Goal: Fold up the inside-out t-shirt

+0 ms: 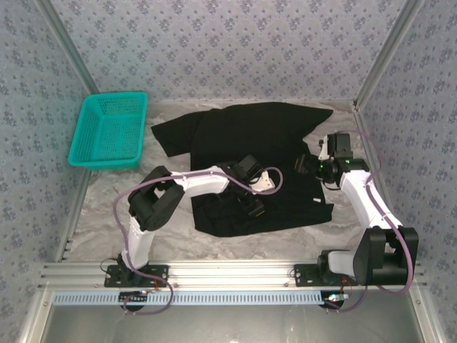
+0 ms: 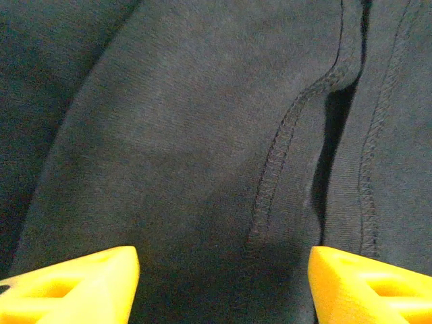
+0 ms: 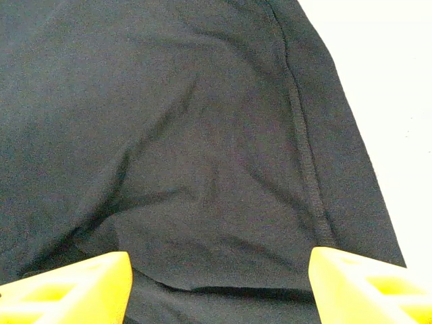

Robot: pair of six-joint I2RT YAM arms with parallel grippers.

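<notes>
Both pincers stand spread, pinching nothing: our left pincer is low at the inside-out t-shirt and our right pincer hovers well above it. It lies black, seams up, across the middle of the counter toward its far edge. We judge no tidy fold is made yet and nearly everything remains. A white speck near its right side is too small to read.

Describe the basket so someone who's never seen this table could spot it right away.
On the pale table, look to the far left corner, just left of the black t-shirt spread across the middle. The basket sits there: the only bright, rigid thing, teal, rectangular, with mesh walls.
</notes>
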